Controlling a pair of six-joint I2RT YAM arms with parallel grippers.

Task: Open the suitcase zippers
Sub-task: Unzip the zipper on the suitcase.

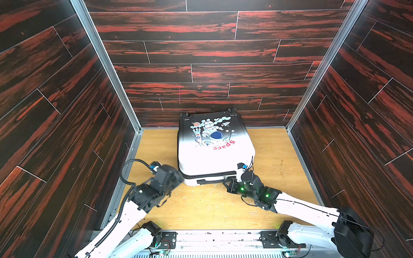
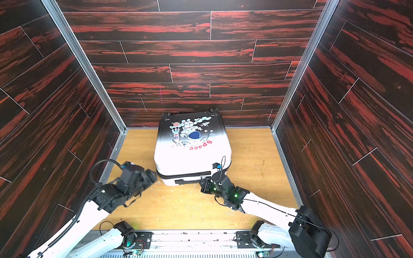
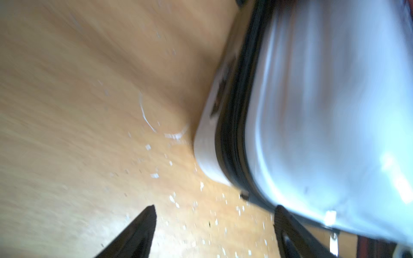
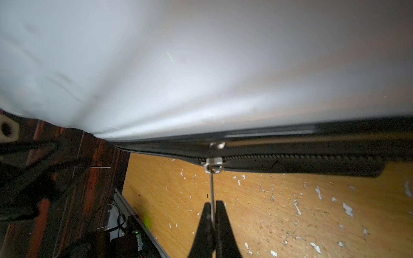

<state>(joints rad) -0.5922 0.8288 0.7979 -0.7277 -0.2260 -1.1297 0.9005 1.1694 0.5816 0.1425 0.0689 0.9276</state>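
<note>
The suitcase [image 1: 214, 154] [image 2: 192, 154] lies flat on the wooden floor, astronaut print up, wheels toward the back wall. Its dark zippers [image 1: 207, 176] [image 4: 290, 157] run along the front seam. My right gripper [image 4: 213, 202] [image 1: 226, 182] is shut on a thin metal pull tab [image 4: 212, 185] hanging from a slider [image 4: 213, 163] on that front seam. My left gripper [image 3: 215, 207] [image 1: 178, 178] stands open at the case's front left corner [image 3: 207, 160], with only floor between its fingers. The left wrist view is blurred. A small metallic piece [image 3: 333, 242] shows beside one left finger.
Dark red wood-pattern walls [image 1: 67, 111] close in the left, right and back. The case's wheels [image 1: 231, 110] nearly touch the back wall. White flecks litter the floor [image 1: 201, 205] before the case. The arms' base rail [image 1: 212, 241] runs along the front edge.
</note>
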